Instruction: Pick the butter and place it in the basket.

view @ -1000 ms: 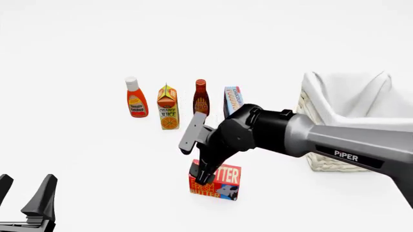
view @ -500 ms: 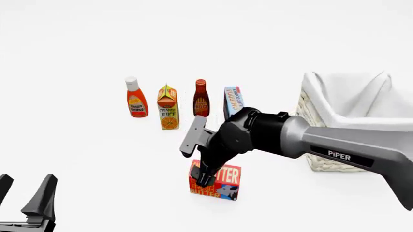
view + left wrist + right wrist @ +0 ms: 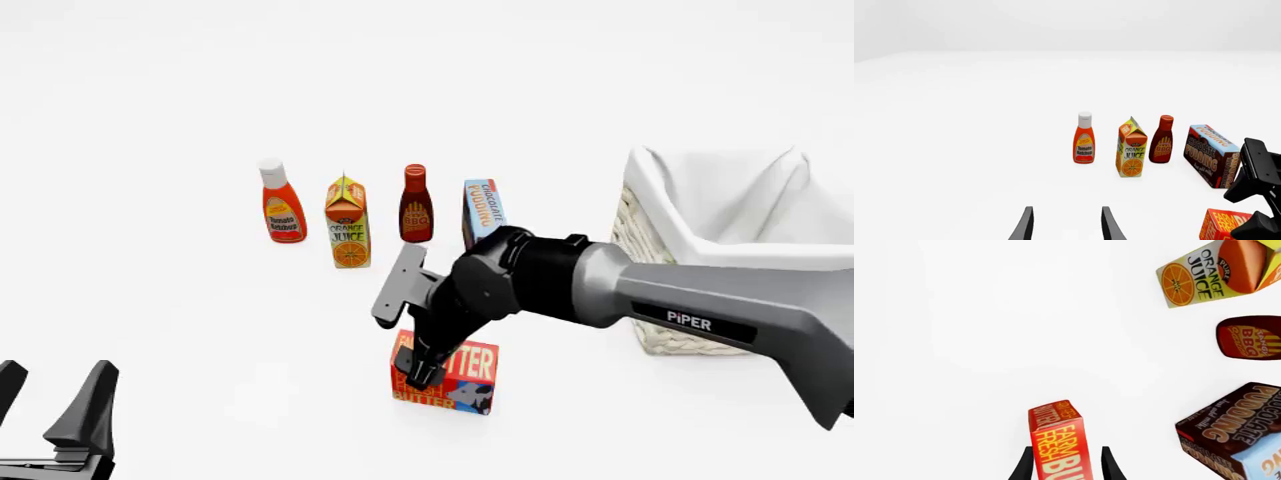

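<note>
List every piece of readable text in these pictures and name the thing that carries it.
"FARM FRESH BU…", cut off: butter
"PURE ORANGE JUICE": juice carton
"BBQ": sauce bottle
"CHOCOLATE PUDDING": pudding box
"Tomato Ketchup": ketchup bottle
"PiPER": right arm
Smaller print: unreadable.

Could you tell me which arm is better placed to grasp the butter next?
Right: the right gripper already straddles the butter, fingers on either side. The left gripper sits far off at the table's near-left corner.
</note>
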You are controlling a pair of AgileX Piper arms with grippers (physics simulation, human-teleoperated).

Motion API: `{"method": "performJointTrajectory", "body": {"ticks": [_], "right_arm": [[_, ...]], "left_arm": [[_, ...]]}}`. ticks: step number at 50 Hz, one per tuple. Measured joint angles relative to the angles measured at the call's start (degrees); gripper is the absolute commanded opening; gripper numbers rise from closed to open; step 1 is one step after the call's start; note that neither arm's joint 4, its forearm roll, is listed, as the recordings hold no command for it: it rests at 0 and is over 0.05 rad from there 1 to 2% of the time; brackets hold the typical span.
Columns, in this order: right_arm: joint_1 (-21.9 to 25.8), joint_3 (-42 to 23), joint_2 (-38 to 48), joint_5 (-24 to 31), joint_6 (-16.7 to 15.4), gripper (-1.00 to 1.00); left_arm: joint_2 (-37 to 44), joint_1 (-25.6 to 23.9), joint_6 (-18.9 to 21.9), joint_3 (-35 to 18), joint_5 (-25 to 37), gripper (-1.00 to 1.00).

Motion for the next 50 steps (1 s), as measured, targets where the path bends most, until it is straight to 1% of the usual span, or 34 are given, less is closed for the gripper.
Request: {"method": "performJointTrajectory", "body": {"ticks": [16,50], "right_arm": [[0.2,0.8,0.3,-0.5,0.1,1.00],[-0.4,0.4,2.0,-0.6,-0.6,1.00]], "left_arm": [[0.0,0.0,0.0,0.0,0.0,1.00],[0.0,0.0,0.0,0.0,0.0,1.00]]}}
